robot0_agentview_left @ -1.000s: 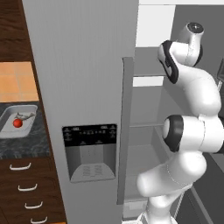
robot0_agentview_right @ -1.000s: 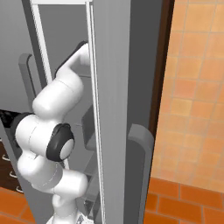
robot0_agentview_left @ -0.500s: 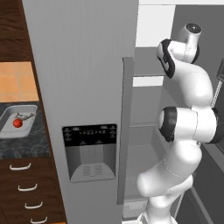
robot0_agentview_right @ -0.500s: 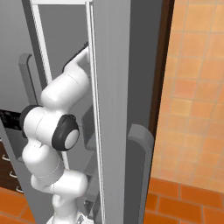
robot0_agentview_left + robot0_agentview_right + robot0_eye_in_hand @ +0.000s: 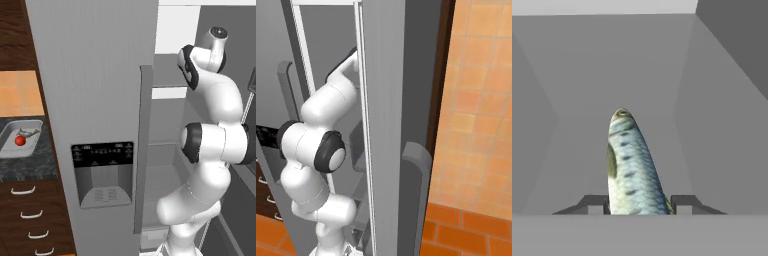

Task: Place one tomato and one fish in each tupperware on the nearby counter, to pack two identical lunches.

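In the hand view a silver-grey scaled fish (image 5: 629, 165) points away from me inside the grey fridge compartment. My gripper (image 5: 639, 204) is shut on its near end, with one dark fingertip (image 5: 596, 204) on each side. The left base view has the white arm (image 5: 215, 145) reaching into the open fridge. Far left on the speckled counter (image 5: 30, 167) sits a pale grey tupperware (image 5: 7, 136). It holds a red tomato (image 5: 19, 141) and a small grey fish (image 5: 31, 132).
The grey fridge door (image 5: 95, 100) with its dispenser panel (image 5: 102, 172) stands between the arm and the counter. A second door with a curved handle (image 5: 416, 190) closes in the right side. Dark drawers (image 5: 30, 220) lie below the counter.
The arm's elbow has turned and shifted slightly inside the fridge. The jaws have closed on the fish.
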